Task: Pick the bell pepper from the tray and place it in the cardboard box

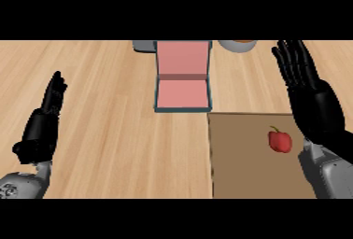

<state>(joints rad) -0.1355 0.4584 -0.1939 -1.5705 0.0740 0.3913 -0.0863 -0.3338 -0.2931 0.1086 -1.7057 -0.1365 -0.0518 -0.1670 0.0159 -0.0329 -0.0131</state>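
Red bell pepper (279, 141) lies on brown tray (241, 158), near right. Our right hand (307, 88) hovers just right of it, fingers straight, holding nothing. We judge: lower over pepper, curl round body, then carry left-far to open cardboard box (182, 93). Left hand (48, 112) rests open at bench (103, 116) left.

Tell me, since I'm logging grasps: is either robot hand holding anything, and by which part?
Nothing is held. The left robot hand and right robot hand are open; the bell pepper lies on the tray.

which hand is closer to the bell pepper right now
Right. The right hand is just beside the bell pepper on the tray; the left hand is far across the counter.
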